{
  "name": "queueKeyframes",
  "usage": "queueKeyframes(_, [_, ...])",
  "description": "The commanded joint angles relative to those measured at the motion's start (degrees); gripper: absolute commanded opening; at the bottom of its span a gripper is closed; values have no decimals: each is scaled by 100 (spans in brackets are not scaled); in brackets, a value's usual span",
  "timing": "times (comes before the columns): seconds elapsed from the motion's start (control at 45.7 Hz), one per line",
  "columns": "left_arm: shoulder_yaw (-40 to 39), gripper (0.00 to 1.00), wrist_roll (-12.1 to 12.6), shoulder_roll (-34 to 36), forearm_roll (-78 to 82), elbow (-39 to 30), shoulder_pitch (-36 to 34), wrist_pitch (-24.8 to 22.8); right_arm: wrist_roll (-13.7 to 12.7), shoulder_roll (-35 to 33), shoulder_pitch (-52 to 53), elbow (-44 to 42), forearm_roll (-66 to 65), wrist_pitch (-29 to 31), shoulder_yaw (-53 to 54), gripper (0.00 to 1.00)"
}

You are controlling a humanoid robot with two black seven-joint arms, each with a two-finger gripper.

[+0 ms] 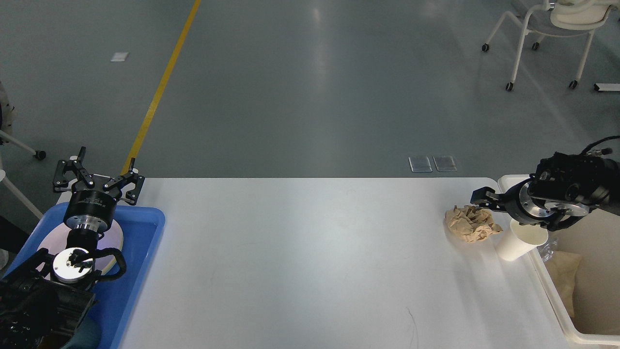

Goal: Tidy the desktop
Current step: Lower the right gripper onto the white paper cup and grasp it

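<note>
The white desktop (300, 252) fills the middle of the head view. A crumpled brown paper ball (469, 224) lies on it at the far right, next to a white paper cup (519, 241). My right gripper (484, 199) hangs low at the paper ball's far right edge, just behind the cup. It is seen dark and side-on, with its fingers open. My left gripper (98, 175) is open and empty, its fingers spread, above the far end of a blue tray (145, 228).
A white plate (114, 237) lies in the blue tray at the left edge. A cream-white bin (557, 300) stands at the table's right edge with brown paper (564, 276) inside. A chair (547, 29) stands on the floor at the far right.
</note>
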Motion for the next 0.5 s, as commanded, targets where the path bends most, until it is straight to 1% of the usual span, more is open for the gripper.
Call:
queueKeyframes(0.0, [0, 97, 0, 0, 0, 0, -1, 0, 99, 3, -401, -390, 1, -111, 19, 100])
queueKeyframes(0.088, [0, 97, 0, 0, 0, 0, -1, 0, 161, 12, -665, -609, 1, -120, 10, 100])
queueKeyframes(0.241, [0, 97, 0, 0, 0, 0, -1, 0, 187, 152, -1218, -1329, 18, -190, 27, 98])
queueKeyframes(0.307, [0, 97, 0, 0, 0, 0, -1, 0, 275, 266, -1359, -1497, 27, -190, 141, 96])
queueKeyframes(0.329, [0, 97, 0, 0, 0, 0, -1, 0, 327, 275, -1394, -1515, 27, -190, 194, 94])
queueKeyframes(0.394, [0, 97, 0, 0, 0, 0, -1, 0, 450, 284, -1465, -1524, 27, -182, 309, 78])
queueKeyframes(0.482, [0, 97, 0, 0, 0, 0, -1, 0, 477, 302, -1483, -1515, 27, -190, 344, 56])
